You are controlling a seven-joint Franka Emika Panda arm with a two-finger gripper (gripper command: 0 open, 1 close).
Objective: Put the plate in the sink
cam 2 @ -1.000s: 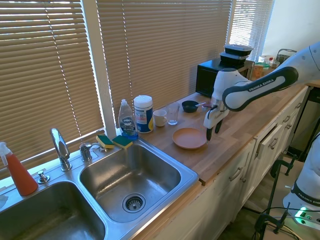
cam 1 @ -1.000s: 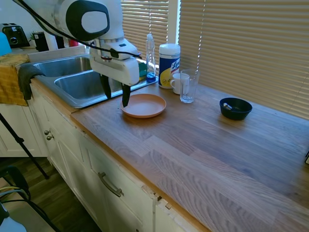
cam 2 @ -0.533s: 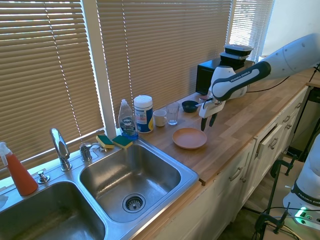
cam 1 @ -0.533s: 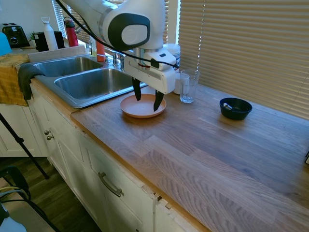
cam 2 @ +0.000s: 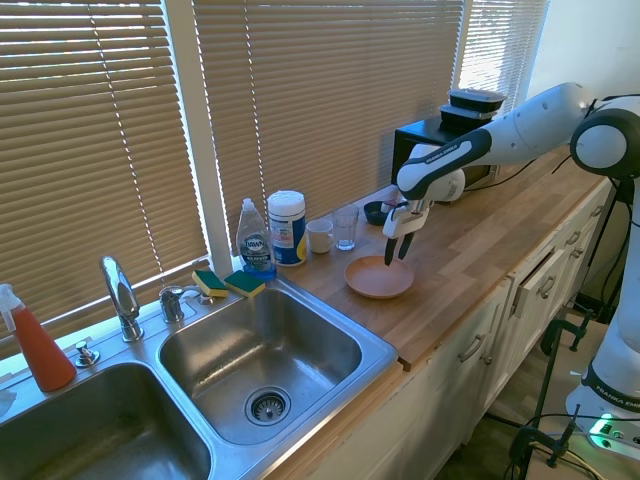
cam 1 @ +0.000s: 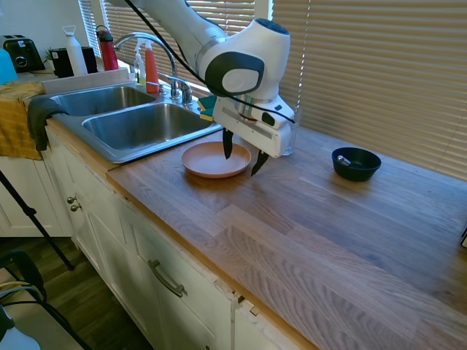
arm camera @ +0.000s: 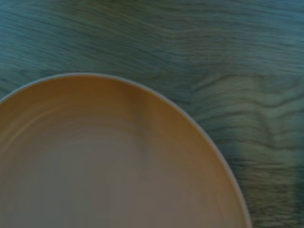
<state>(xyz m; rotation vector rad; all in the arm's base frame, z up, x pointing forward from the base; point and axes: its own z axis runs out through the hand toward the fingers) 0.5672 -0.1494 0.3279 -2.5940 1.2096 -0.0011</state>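
A salmon-orange plate [cam 1: 216, 159] lies flat on the wooden counter [cam 1: 328, 219] beside the sink [cam 1: 139, 125]. The gripper [cam 1: 240, 154], fingers spread and empty, straddles its far rim. Likely light, stiff, slippery; pinch the rim.

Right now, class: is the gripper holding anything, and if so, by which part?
Nothing is held. The gripper is open, its fingers straddling the far rim of the plate, which lies flat on the counter.
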